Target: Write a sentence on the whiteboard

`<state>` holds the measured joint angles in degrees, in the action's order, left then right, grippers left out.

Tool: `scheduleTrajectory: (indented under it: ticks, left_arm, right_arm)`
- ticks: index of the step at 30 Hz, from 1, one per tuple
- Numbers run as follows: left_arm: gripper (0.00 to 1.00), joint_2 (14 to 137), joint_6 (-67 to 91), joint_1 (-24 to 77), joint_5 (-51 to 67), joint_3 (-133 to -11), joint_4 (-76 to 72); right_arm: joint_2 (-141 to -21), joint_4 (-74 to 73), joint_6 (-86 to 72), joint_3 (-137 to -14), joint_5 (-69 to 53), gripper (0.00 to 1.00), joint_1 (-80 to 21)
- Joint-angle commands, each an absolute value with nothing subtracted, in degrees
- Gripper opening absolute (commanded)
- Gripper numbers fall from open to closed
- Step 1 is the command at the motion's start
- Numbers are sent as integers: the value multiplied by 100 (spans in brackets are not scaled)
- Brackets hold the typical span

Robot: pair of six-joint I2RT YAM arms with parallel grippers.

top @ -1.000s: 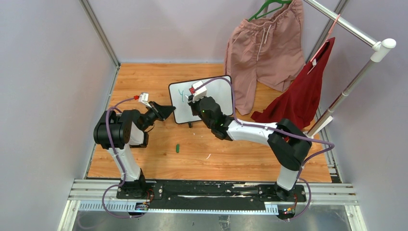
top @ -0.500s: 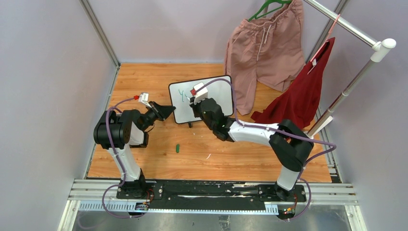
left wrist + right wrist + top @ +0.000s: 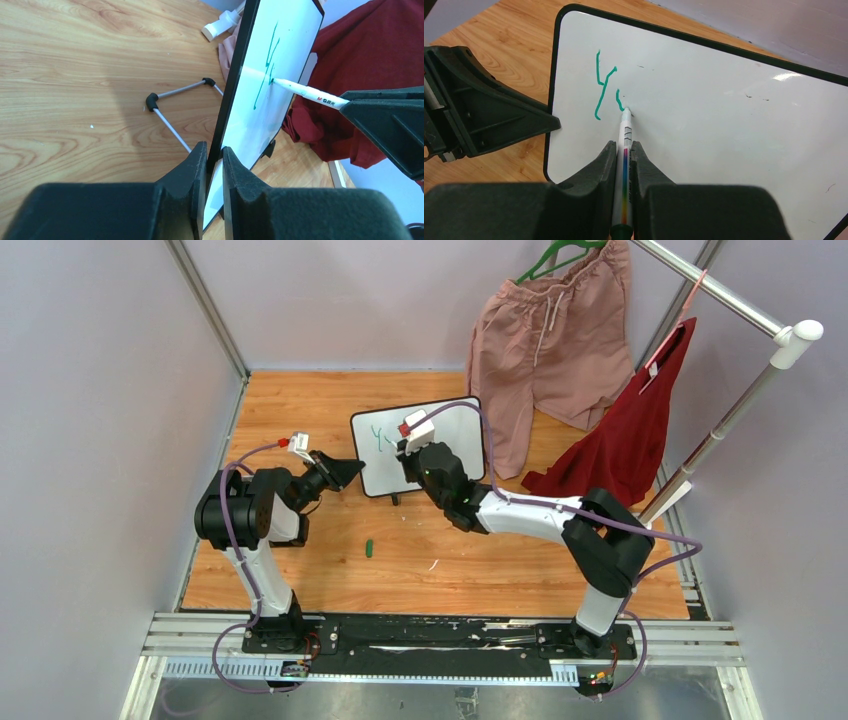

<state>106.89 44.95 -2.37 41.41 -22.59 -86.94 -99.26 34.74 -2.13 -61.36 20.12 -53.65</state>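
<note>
Right wrist view: right fingers (image 3: 606, 160) clamp the marker (image 3: 625, 125), tip on the whiteboard (image 3: 724, 115) at the green letters' (image 3: 603, 90) right end; left fingers (image 3: 195, 165) pinch its edge.

top cam: high, well back from whiteboard (image 3: 458, 435), looking down on it; left wrist: close, edge-on along its left rim; right wrist: close, facing its front; all three share whiteboard

On the whiteboard (image 3: 724, 125) the sentence (image 3: 601, 90) reads just a green "Y" plus a short hooked stroke right of it. The marker (image 3: 310, 92) barrel has a red "M&G" logo; the characters after it are too small to read.
</note>
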Motion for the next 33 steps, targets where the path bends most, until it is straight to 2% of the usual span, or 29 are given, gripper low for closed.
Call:
scheduleTrajectory:
  ticks: [1,33]
  left_arm:
    - [0,10745,4377,-230,4070,-2188,-8921]
    - [0,10749,4386,-225,4069,-2197,-8926]
  right_arm:
    - [-9908,3393,-162,-6343,2296,0,-5203]
    - [-10186,3197,-254,-6697,1786,0,-5282]
